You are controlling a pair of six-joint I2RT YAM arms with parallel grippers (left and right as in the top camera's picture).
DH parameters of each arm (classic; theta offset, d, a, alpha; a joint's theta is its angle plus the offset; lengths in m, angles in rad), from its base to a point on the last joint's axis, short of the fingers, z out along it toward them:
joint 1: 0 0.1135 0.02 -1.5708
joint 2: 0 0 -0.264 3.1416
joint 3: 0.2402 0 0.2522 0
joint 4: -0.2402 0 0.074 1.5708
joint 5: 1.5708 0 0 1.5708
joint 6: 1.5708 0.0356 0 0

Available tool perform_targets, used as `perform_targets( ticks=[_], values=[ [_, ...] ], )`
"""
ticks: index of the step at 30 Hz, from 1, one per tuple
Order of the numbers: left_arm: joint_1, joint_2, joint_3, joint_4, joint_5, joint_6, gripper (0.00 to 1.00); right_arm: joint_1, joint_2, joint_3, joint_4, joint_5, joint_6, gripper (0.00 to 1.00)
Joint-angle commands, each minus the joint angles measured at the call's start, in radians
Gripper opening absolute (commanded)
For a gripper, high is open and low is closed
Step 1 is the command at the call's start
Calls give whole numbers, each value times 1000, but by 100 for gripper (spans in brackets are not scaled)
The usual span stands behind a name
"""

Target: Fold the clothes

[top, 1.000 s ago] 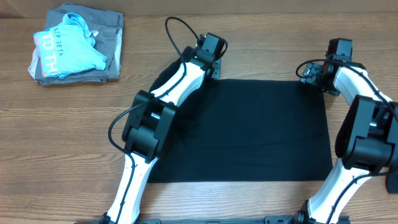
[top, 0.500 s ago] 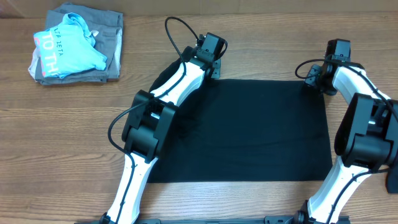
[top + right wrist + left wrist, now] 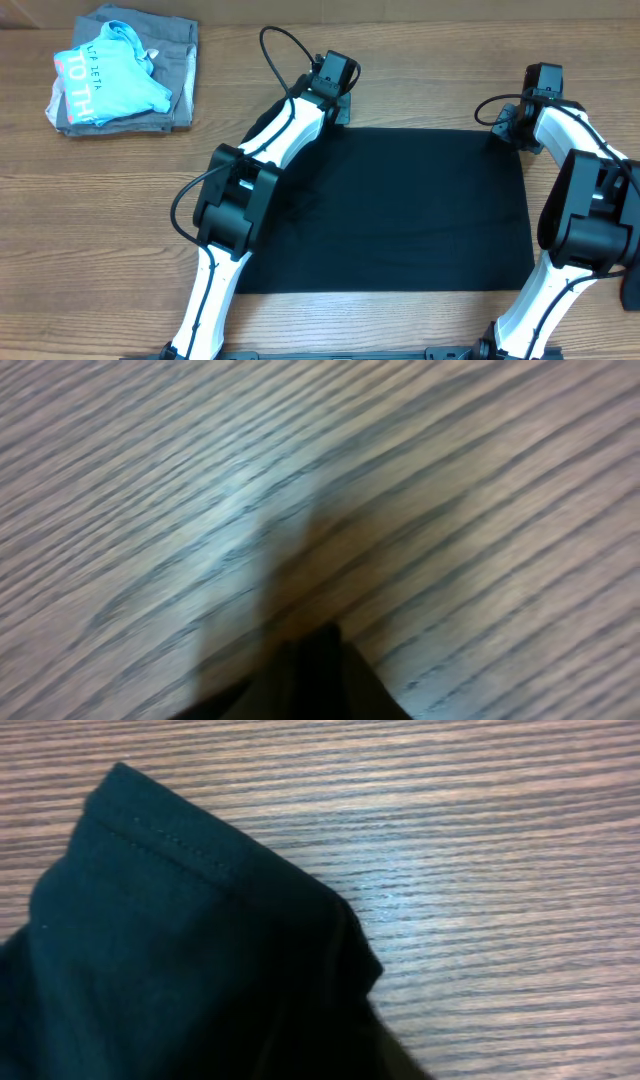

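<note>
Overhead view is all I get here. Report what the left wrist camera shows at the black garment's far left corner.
Observer: A corner of the black garment fills the lower left of the picture, with a stitched hem along its edge and bare wooden table beyond it.
Operator: Give me the jaws.
Observer: They do not show in that view, so I cannot tell whether they are closed on the cloth.
Operator: Now the right wrist camera.
Observer: It is blurred. Only a small dark tip of the black garment shows at the bottom edge, with wood grain everywhere else.
</note>
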Motion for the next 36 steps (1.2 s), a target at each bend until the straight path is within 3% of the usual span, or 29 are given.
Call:
perform_targets(
  ticks=[1, 3, 15, 25, 36],
  values=[
    [19, 29, 5, -14, 24, -12, 6, -3, 22, 20, -5, 94, 6, 8],
    [22, 23, 5, -21, 24, -11, 4, -3, 22, 20, -13, 99, 6, 4],
    [23, -76, 5, -133, 19, -12, 4, -3, 21, 25, -42, 100, 81, 4],
    [23, -214, 5, -299, 24, -21, 4, -3, 19, 143, -208, 99, 165, 4],
    [37, -234, 5, -525, 6, -113, 4, -5, -6, 217, -423, 98, 425, 4]
  ],
)
